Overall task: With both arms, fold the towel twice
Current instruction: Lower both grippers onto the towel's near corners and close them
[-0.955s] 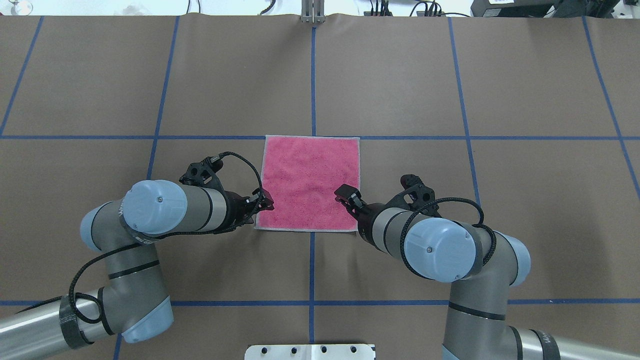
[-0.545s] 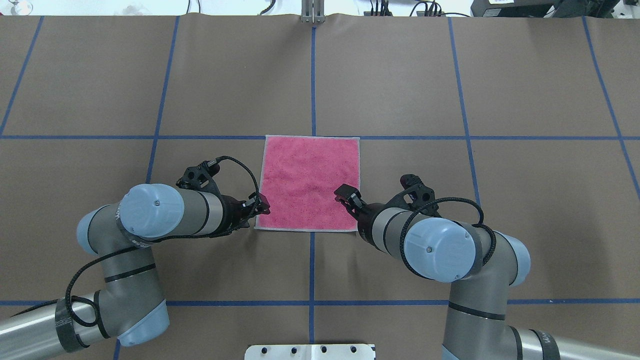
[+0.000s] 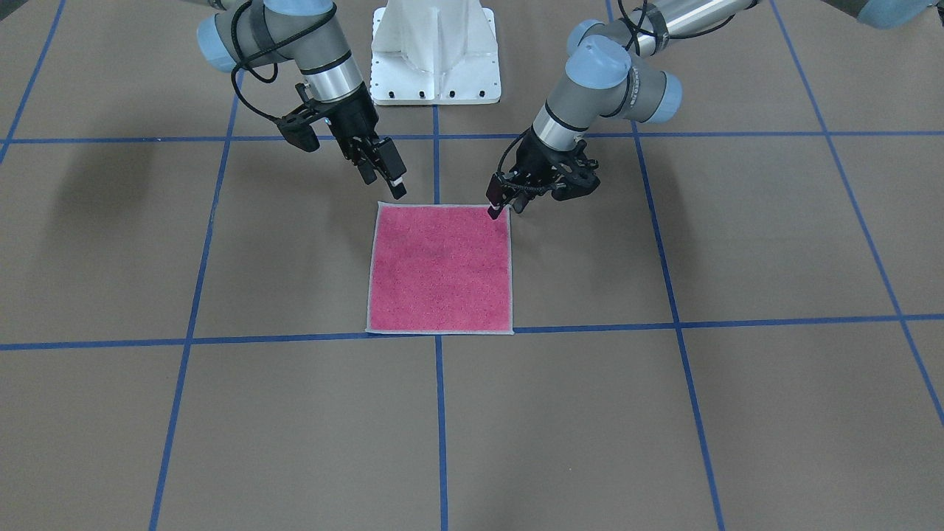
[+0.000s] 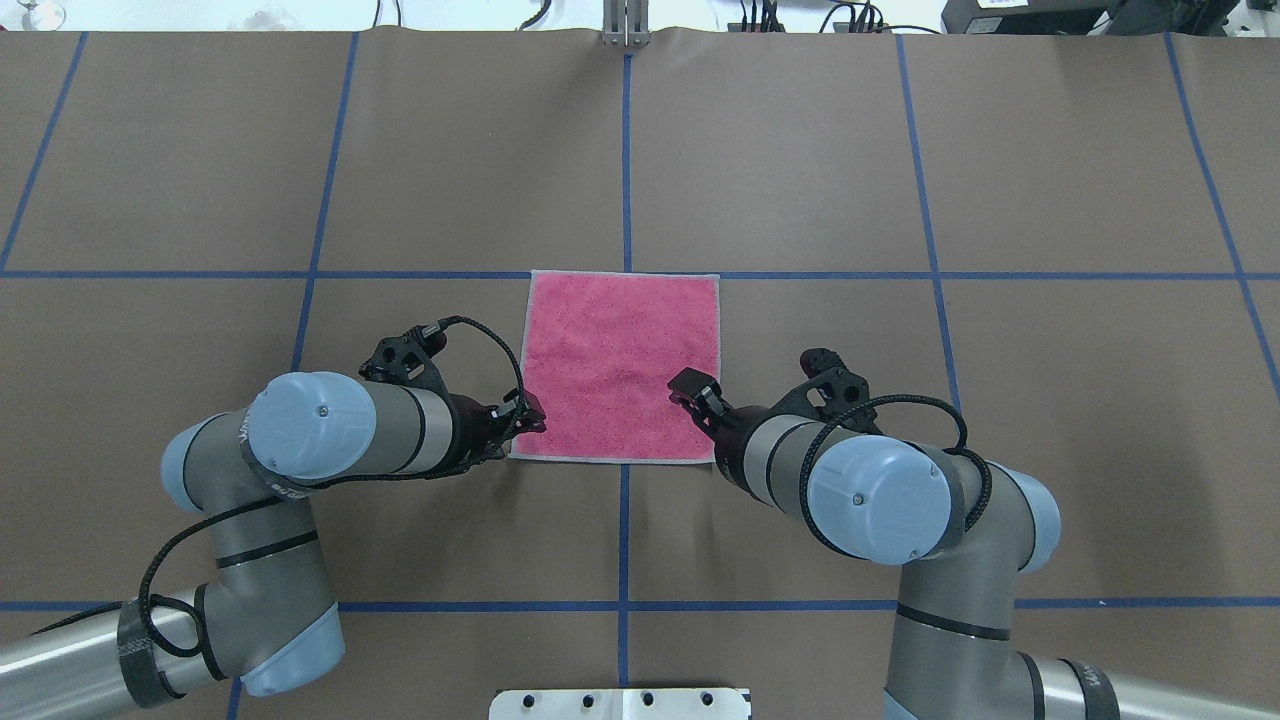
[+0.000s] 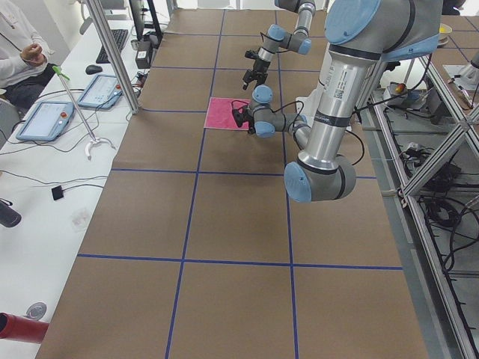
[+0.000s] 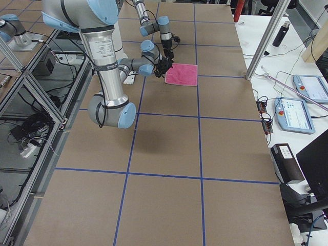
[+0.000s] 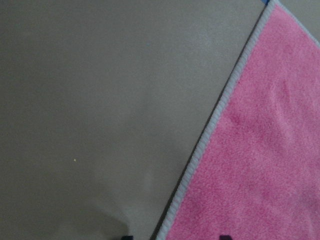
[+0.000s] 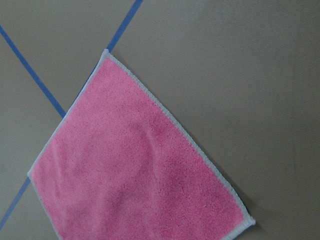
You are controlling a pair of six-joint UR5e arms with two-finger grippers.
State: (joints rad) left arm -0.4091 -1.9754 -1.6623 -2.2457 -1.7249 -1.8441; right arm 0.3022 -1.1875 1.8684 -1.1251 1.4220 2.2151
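Observation:
The towel (image 4: 620, 340) lies flat and unfolded on the brown table, pink-red face up, with its pale hem all round; it also shows in the front view (image 3: 440, 273). My left gripper (image 4: 530, 418) is open and low at the towel's near left corner (image 3: 494, 209). In the left wrist view its fingertips (image 7: 224, 236) straddle the hem of the towel (image 7: 265, 165). My right gripper (image 4: 690, 385) is open and empty. It hangs a little above the near right corner (image 3: 387, 177). The right wrist view shows most of the towel (image 8: 135, 170) below it.
Blue tape lines (image 4: 625, 150) divide the table into squares. The white bolted pedestal (image 3: 435, 51) stands at the robot's edge, behind both arms. A desk with tablets (image 5: 45, 120) and a metal post (image 5: 112, 52) flank the far side.
My left arm has barely moved, and its gripper is still by the towel's near left corner. The right arm and the towel have not moved.

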